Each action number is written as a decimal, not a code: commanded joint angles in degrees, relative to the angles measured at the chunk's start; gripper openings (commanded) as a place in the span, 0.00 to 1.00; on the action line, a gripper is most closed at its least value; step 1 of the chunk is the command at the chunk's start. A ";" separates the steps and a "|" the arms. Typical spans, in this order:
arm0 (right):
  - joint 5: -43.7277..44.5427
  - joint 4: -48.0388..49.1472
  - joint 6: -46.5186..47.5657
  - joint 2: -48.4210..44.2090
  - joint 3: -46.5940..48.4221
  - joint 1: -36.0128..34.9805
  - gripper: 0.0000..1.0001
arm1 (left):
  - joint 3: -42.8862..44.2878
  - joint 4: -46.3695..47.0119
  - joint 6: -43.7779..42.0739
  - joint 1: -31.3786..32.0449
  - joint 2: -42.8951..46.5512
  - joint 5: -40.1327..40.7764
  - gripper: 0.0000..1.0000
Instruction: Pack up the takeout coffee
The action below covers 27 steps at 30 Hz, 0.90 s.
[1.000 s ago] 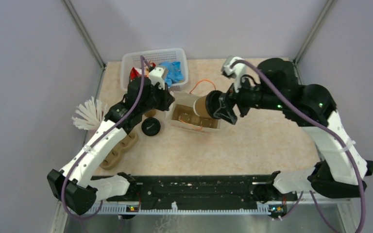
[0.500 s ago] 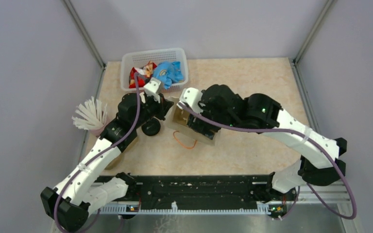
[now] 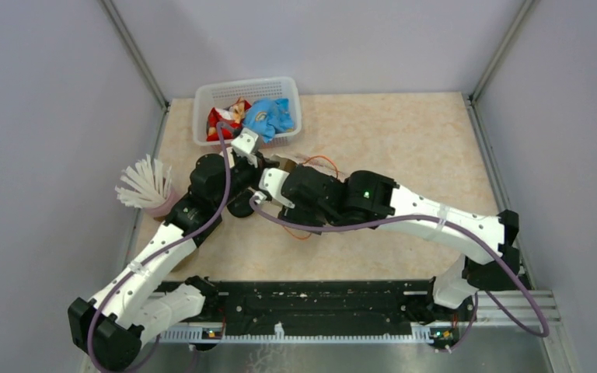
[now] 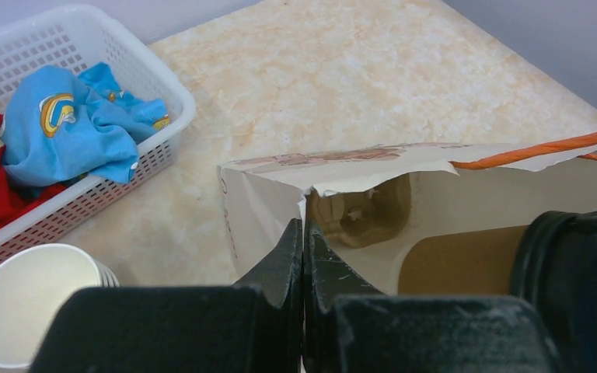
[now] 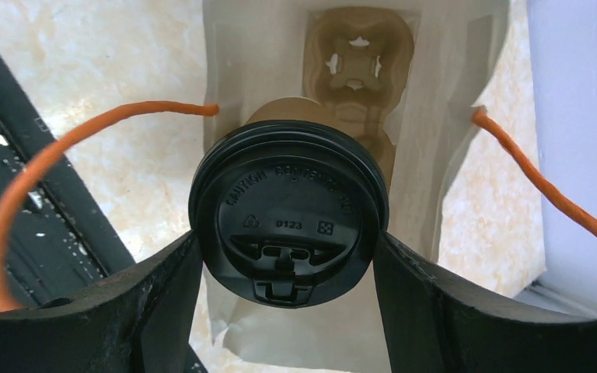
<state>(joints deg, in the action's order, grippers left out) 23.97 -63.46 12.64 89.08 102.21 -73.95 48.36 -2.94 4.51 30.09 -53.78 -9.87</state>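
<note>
Kraft cup point(image 5: 288, 203) sits clamped in your right gripper point(image 5: 288, 252) at the bag point(image 5: 455, 116) mouth, near the far-left corner; left gripper point(image 4: 303, 250) pinches the bag's rim. Lower it straight into the carrier point(image 5: 357, 62).

Table point(image 3: 404, 148): beige marbled top, walled in on three sides.
Basket point(image 4: 85, 31): white slotted plastic, at the far left corner (blue cloth and something red heaped inside).
Paper bag point(image 4: 256, 202): pale kraft, near the basket, with its torn mouth gaping open.
Orange handle point(image 5: 47, 163): a cord loop from the bag's side, arching out over the table.
Cup stack point(image 4: 27, 299): lidless, white inside, just beside the basket's near wall.
Bristle bundle point(image 3: 141, 185): white strands fanning from a pinkish holder at the table's left edge.
</note>
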 commanded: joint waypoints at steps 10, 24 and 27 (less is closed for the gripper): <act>9.01 3.75 -0.43 0.94 -6.67 -0.45 0.65 | -1.32 4.79 -2.30 0.00 2.32 -3.01 0.00; 6.36 7.90 1.99 0.79 -12.54 3.06 0.65 | -3.82 5.36 -3.99 0.05 4.19 -3.97 0.00; 6.61 8.92 2.90 0.84 -13.30 3.73 0.64 | -5.54 6.99 -3.99 0.05 5.70 -2.49 0.00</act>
<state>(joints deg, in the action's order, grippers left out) 30.68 -57.98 14.11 90.74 89.36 -71.44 44.51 -2.22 1.85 30.09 -50.72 -12.56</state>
